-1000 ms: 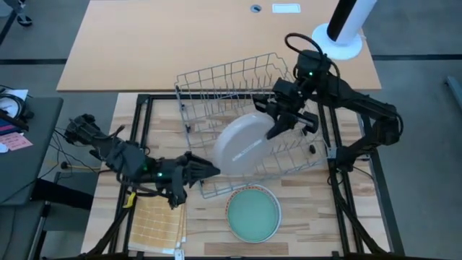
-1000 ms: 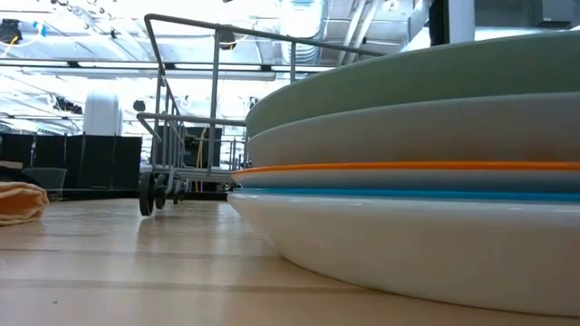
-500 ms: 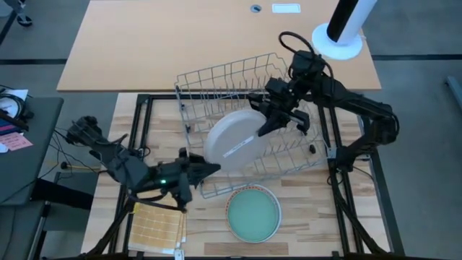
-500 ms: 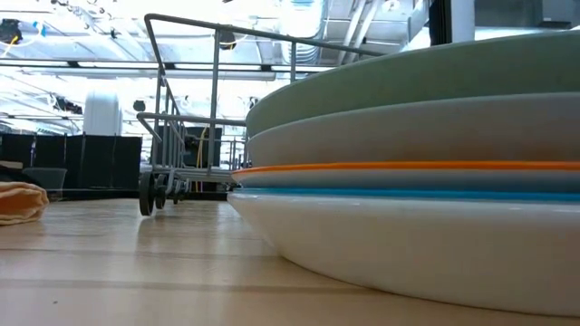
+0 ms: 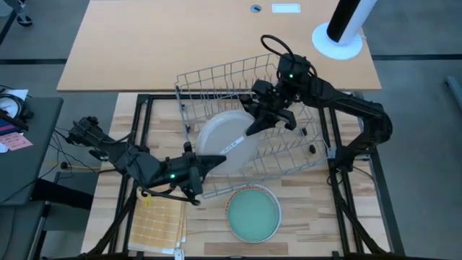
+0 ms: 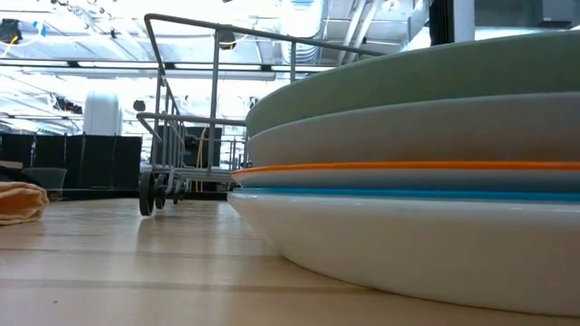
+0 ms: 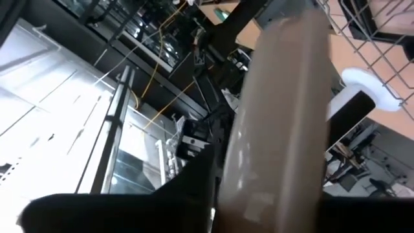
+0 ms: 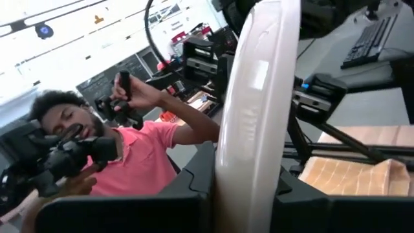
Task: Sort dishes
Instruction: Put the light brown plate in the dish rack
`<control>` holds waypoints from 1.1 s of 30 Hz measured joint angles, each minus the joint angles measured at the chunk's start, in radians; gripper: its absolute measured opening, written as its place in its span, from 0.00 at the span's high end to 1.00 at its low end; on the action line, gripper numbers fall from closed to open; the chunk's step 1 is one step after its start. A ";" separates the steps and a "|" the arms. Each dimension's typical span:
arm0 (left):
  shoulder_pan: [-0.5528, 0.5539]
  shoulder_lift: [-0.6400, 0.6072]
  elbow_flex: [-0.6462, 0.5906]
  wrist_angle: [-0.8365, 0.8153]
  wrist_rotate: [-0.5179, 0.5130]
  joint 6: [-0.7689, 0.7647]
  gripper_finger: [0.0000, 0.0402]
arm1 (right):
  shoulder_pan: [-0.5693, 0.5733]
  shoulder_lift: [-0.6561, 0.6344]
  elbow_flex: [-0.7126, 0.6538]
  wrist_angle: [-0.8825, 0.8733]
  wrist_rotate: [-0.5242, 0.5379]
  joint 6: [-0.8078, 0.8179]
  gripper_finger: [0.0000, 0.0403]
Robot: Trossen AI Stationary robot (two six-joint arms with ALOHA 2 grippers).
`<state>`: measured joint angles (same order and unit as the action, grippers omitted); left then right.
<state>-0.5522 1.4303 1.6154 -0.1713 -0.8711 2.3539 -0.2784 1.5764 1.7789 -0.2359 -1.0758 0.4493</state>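
A beige-grey plate (image 5: 225,141) hangs tilted over the grey wire rack (image 5: 249,115), held between both grippers. My left gripper (image 5: 213,162) is shut on its near-left rim. My right gripper (image 5: 254,124) is shut on its far-right rim. Both wrist views show the plate edge-on between the dark fingers. A stack of several plates (image 5: 253,214) with a pale teal-green one on top rests on the table near the front edge. The low view shows that stack (image 6: 426,181) from the side, with an orange-edged plate in it. My left gripper pinches the plate's rim (image 7: 275,149) between its two fingers, coming from the table's left and near side, roughly level. The plate is clear of the table. My right gripper pinches the opposite rim (image 8: 253,129) between its two fingers, slanting down from the far right. The plate is tilted over the rack; whether it touches the wires I cannot tell.
A yellow checked cloth (image 5: 155,221) lies near the front left. A white post base (image 5: 337,42) stands at the far right on the brown board. A person in a pink shirt (image 8: 129,155) shows beyond the table in the right wrist view.
My right gripper has moved toward the table's left and slightly far edge, carrying the plate with it over the rack. The plate has tipped flatter. My left arm has swung toward the right, its fingertips staying at the plate's near-left rim.
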 joint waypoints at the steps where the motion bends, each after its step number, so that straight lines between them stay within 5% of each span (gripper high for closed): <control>1: 0.000 0.000 0.000 -0.001 0.000 0.000 0.90 | -0.003 0.000 0.000 -0.001 0.001 0.012 0.86; 8: 0.002 0.001 0.000 0.012 0.002 -0.054 0.93 | -0.039 -0.027 -0.001 -0.061 0.037 0.040 0.77; 14: 0.022 -0.002 0.000 0.009 0.003 -0.206 0.88 | -0.179 -0.136 0.000 -0.325 0.058 -0.057 0.60; 19: 0.091 -0.005 0.000 0.000 0.057 -0.311 0.91 | -0.331 -0.261 0.002 -0.584 0.235 -0.192 0.53; 25: 0.275 -0.014 0.001 0.009 0.364 -0.503 0.89 | -0.350 -0.415 0.001 -0.714 0.495 -0.285 0.53; 33: 0.603 0.023 0.002 0.097 0.856 -0.784 0.91 | -0.081 -0.527 -0.037 -0.713 0.724 -0.304 0.53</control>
<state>0.0511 1.4534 1.6169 -0.0743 -0.0146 1.5702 -0.3590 1.0491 1.7418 -0.9488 -0.3522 0.1452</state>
